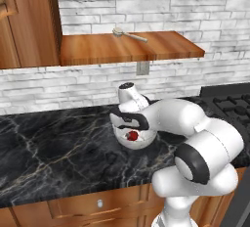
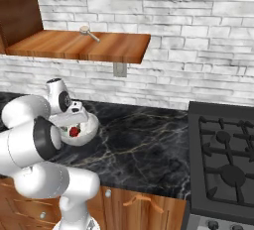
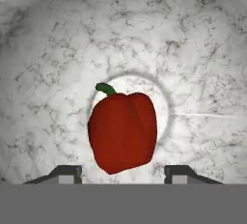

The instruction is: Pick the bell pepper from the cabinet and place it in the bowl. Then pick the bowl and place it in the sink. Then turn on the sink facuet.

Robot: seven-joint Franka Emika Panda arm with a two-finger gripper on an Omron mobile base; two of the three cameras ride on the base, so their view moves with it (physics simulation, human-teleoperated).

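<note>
The dark-red bell pepper (image 3: 123,132) lies at the bottom of the white-grey speckled bowl (image 3: 58,63), green stem up. The bowl (image 1: 145,143) stands on the black marble counter, seen from the right as the bowl (image 2: 91,127) with the pepper (image 2: 74,131) inside. My gripper (image 3: 123,172) reaches down into the bowl, open, its fingertips (image 3: 67,172) spread a little wider than the pepper and not touching it. From the left the gripper (image 1: 131,129) hangs just over the pepper (image 1: 132,135). The wooden cabinet shelf (image 1: 156,50) is above. Sink and faucet are out of view.
A pale long-handled spoon (image 1: 128,34) lies on the shelf. The tall cabinet door (image 1: 29,20) stands at the left. A black gas stove (image 2: 223,159) borders the counter (image 1: 53,147) on the right. Wooden drawers (image 1: 100,203) run below.
</note>
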